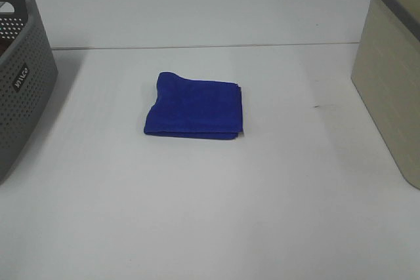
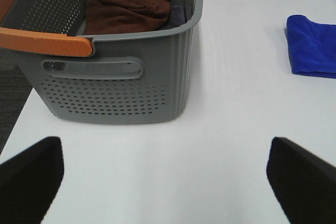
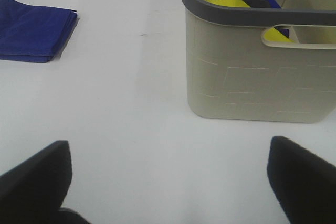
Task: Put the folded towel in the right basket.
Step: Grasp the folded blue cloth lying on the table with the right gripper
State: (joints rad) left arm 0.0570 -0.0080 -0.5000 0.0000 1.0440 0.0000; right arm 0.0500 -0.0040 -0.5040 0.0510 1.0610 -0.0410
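Observation:
A folded blue towel (image 1: pixel 195 106) lies flat on the white table, near the middle. It also shows in the left wrist view (image 2: pixel 312 45) and the right wrist view (image 3: pixel 34 29). The right basket (image 1: pixel 392 77) is beige with a grey rim and stands at the table's right edge; the right wrist view shows its wall (image 3: pixel 257 72), with blue and yellow cloth inside. My left gripper (image 2: pixel 165 174) is open, well short of the towel. My right gripper (image 3: pixel 168 177) is open, in front of the beige basket. Neither gripper shows in the exterior high view.
A grey perforated basket (image 1: pixel 20 77) stands at the table's left edge; in the left wrist view (image 2: pixel 115 82) it has an orange handle (image 2: pixel 44 43) and holds a brown towel (image 2: pixel 128 6). A seam crosses the table behind the blue towel.

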